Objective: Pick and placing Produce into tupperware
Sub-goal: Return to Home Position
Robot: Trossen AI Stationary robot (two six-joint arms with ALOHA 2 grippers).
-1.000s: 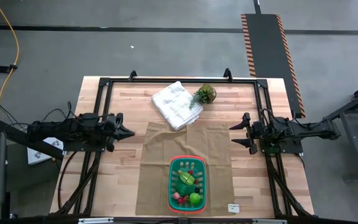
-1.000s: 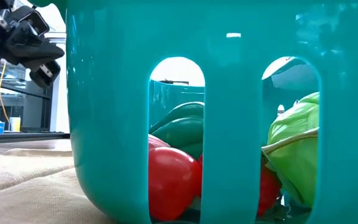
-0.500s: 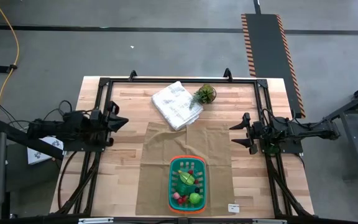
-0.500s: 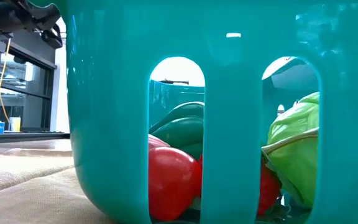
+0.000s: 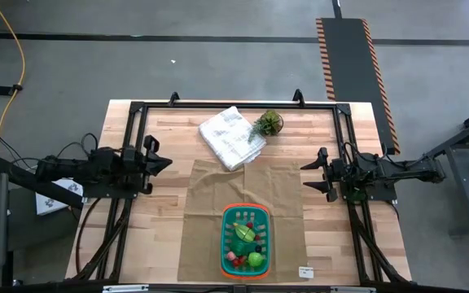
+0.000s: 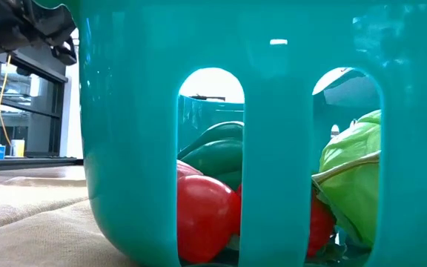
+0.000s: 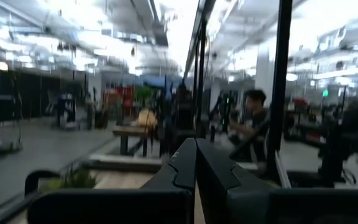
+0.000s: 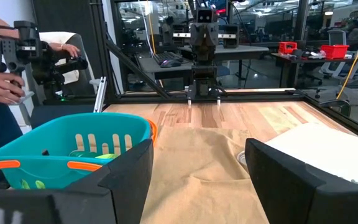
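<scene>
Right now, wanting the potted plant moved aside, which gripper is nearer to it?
Right. The right gripper sits to the right of the potted plant; the left gripper lies beyond the white cloth, farther off.

The teal basket [image 5: 245, 207] with the red-orange rim is sitting upright at the table's 6 o'clock. Produce is lying heaped inside it: a pale green cabbage [image 6: 351, 170], a dark green pepper [image 6: 217, 152], and probably a red tomato [image 6: 202, 215].

Produce [image 5: 246, 245] in tupperware [image 5: 246, 207] on mat [image 5: 206, 203], towel [image 5: 230, 137] and plant [image 5: 268, 124] behind.
</scene>
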